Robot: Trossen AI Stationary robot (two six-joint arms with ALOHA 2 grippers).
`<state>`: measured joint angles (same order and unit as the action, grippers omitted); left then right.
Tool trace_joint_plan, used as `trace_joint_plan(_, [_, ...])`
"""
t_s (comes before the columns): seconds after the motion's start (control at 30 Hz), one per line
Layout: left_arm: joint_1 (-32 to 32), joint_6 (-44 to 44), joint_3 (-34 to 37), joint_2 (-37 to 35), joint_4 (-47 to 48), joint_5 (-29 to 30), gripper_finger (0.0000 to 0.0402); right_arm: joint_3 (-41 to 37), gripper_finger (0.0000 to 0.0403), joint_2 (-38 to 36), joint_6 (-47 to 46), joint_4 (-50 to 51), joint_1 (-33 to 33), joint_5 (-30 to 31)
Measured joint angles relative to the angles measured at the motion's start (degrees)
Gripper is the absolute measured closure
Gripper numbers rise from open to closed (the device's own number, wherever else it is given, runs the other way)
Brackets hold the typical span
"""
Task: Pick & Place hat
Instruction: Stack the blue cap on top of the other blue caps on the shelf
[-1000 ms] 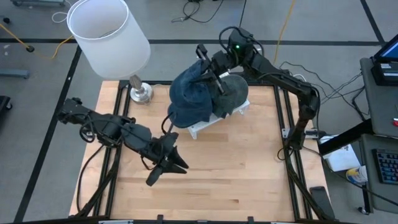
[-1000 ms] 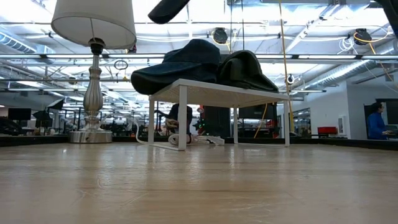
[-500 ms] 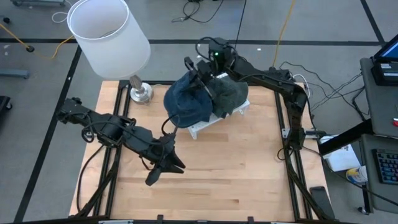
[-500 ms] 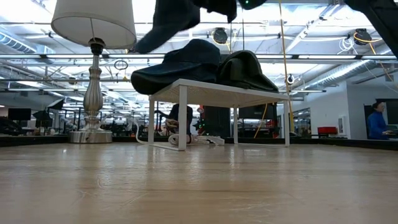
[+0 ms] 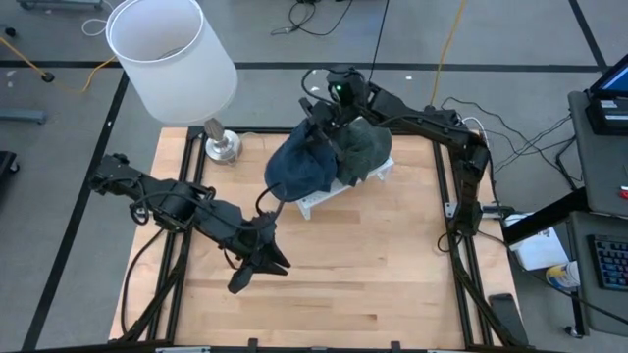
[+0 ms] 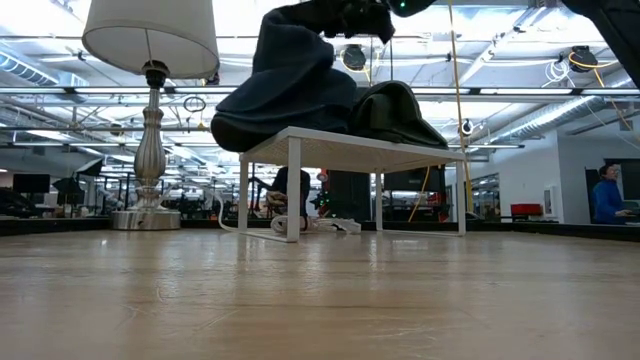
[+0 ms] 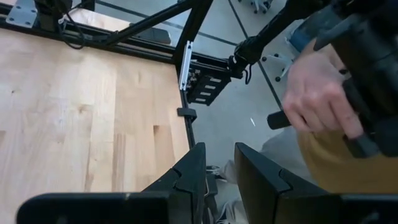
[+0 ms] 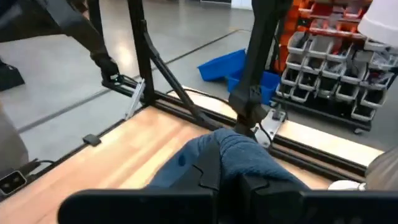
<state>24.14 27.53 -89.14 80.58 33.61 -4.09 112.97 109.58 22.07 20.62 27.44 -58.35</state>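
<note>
My right gripper (image 5: 316,116) is shut on a blue denim hat (image 6: 290,55) above the white rack (image 5: 324,199) at the table's far middle. The hat droops from the gripper (image 8: 227,177) onto another dark blue hat (image 6: 270,122) lying on the rack. Beside that one, a dark grey-green hat (image 5: 365,147) also lies on the rack top. My left gripper (image 5: 260,270) hovers over the table's near left part, its fingers (image 7: 193,177) a little apart with nothing between them. My right gripper pinches a bunched fold of the blue hat's cloth (image 8: 231,152) between its two shut fingers. The fingers come almost level from the table's far right side. The hat hangs slack below them, its lower part (image 6: 300,95) resting on the hat on the rack.
A lamp with a white shade (image 5: 172,54) and a silver foot (image 5: 223,147) stands at the far left corner. Bare wood (image 5: 373,265) spreads over the near half of the table. A person's hand (image 7: 317,93) shows beyond the table's edge in the left wrist view.
My right gripper has come down and a little toward the table's left with the blue hat, rolling its wrist. The hat, first high above the rack, now droops onto the hat lying there. My left gripper has stayed where it was.
</note>
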Motion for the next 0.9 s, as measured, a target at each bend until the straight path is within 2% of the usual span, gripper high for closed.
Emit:
trace_joint_plan(0.2, [0.0, 1.0, 0.0, 0.0, 0.0, -0.4, 0.0314, 0.1, 0.0402, -1.4, 1.4, 1.2, 0.4, 3.2])
trace_joint_plan(0.37, [0.3, 1.7, 0.0, 0.0, 0.1, -1.0, 0.0314, 0.1, 0.0402, -1.7, 7.5, 8.5, 0.4, 11.6])
trace_joint_plan(0.57, [0.4, 1.8, 0.0, 0.0, 0.6, -1.0, 0.0314, 0.1, 0.0402, -2.0, 11.8, 15.7, 0.3, 17.8])
trace_joint_plan(0.7, [0.4, 1.6, 0.0, 0.0, 0.6, -1.0, 0.0314, 0.1, 0.0402, -2.7, 15.3, 19.1, 0.6, 25.4])
trace_joint_plan(0.9, [0.4, 2.1, 0.0, 0.0, 0.5, -0.8, 0.0314, 0.1, 0.0402, -2.6, 16.7, 22.3, 0.6, 27.1])
